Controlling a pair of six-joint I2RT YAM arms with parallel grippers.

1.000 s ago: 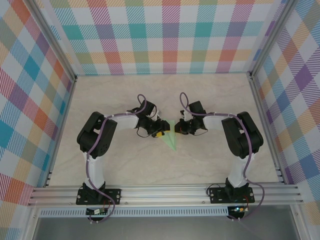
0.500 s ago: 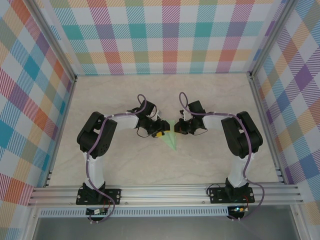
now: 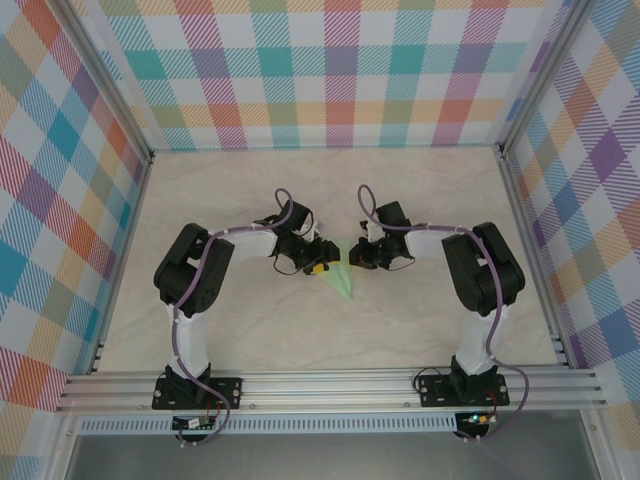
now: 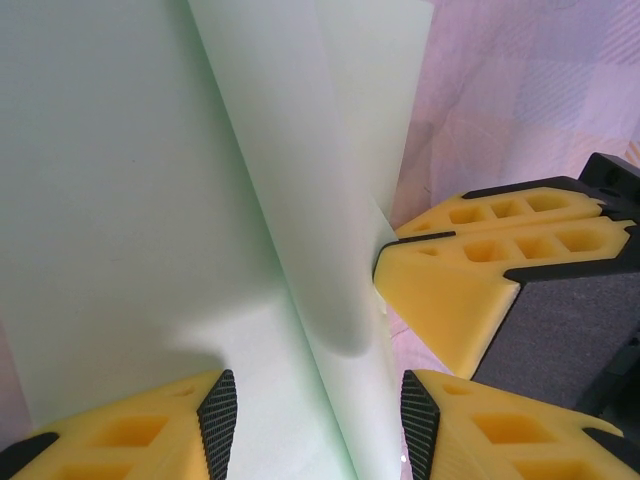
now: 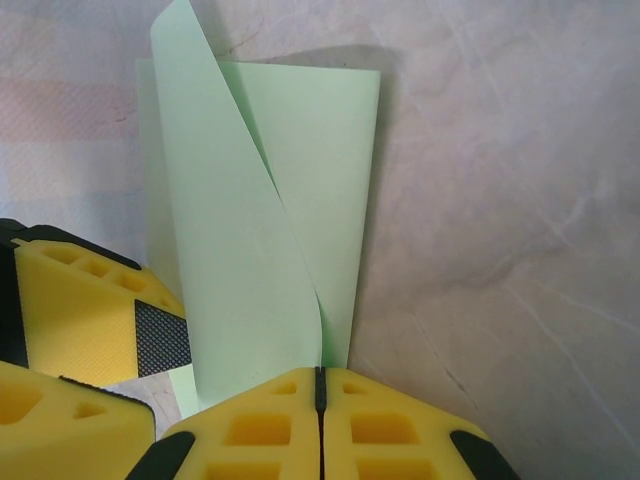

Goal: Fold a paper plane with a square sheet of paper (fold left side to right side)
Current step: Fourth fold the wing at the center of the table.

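Centre of the marble-look table (image 3: 250,330), well apart from every edge: the left gripper (image 4: 318,420) stands with its 2 fingers spread. It straddles a raised flap of the pale green paper plane (image 4: 150,200) without visibly clamping it. The plane lies between the arms with its lower layers flat on the table. Its long axis runs from the far edge toward the near edge, and its point aims at the near edge, slightly right. Just to its right, the right gripper (image 5: 320,385) has its fingers pressed together, tips touching the flap at the crease. Whether a layer is nipped between them cannot be told. With the flap standing inside the left gripper's reach, the left-to-right fold looks like that arm's to carry across while the right steadies the crease.
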